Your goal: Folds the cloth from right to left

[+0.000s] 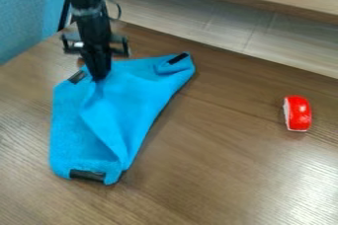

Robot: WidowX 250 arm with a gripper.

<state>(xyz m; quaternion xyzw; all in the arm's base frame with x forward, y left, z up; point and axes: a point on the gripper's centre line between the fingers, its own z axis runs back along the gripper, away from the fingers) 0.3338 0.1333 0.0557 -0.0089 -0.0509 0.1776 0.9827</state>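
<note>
Cloth [122, 113], bright blue and black-patched, is being pinched near its upper-left edge by the closed black two-finger gripper [99, 77], presumably so that the right-hand flap is being retained over the left portion, support being provided by the brown wood-grained table [224, 169].

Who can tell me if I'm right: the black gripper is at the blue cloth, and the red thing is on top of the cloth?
Not on top: the camera view shows the red thing on the wooden table, apart from the blue cloth. The black gripper is at the cloth, yes.
</note>
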